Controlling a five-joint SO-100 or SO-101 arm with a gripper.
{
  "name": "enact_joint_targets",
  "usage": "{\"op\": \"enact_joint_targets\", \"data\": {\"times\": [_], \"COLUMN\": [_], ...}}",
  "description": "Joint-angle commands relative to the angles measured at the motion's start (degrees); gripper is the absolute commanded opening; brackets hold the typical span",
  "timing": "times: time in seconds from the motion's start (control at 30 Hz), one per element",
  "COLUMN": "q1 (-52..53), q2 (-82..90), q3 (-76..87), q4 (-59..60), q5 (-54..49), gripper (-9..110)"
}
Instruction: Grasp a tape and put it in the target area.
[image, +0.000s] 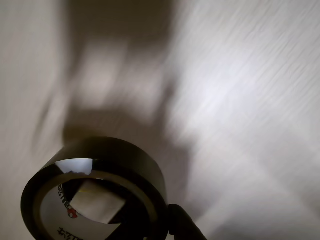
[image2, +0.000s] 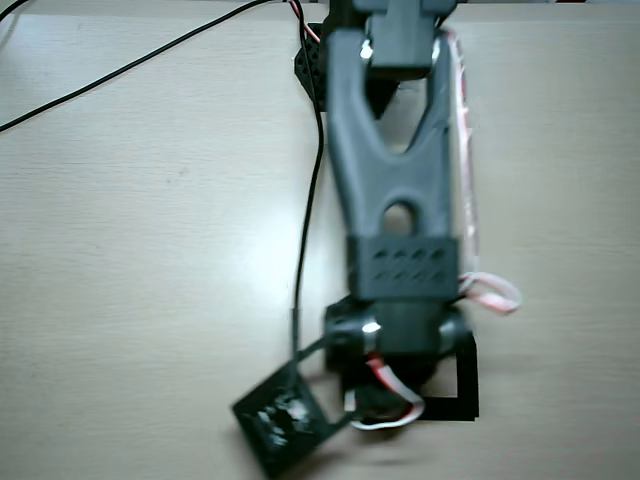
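Wrist view shows the black tape clamped in the gripper above the table, while overhead the arm hides the black-outlined target square, release still pending.

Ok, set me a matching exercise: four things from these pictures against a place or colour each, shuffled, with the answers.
Things:
1. tape roll
2. black cable
3. square outline
4. table

Place or colour:
a. upper left, overhead view
b. lower left, wrist view
c. near the bottom, right of centre, overhead view
d. pale wood grain

Pairs: 1-b, 2-a, 3-c, 4-d
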Motion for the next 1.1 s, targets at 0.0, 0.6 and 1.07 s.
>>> {"op": "enact_joint_targets", "data": {"times": [0.0,0.6,1.07], "q1": [-2.72,-12.13,-11.16], "q2": [5.80,-5.98,-16.52], "q3": [-0.70,-10.55,-14.85], "q4": [1.32,3.52,2.72], "q5": [-0.62,-1.41,-0.97], "gripper": [0,0,0]}}
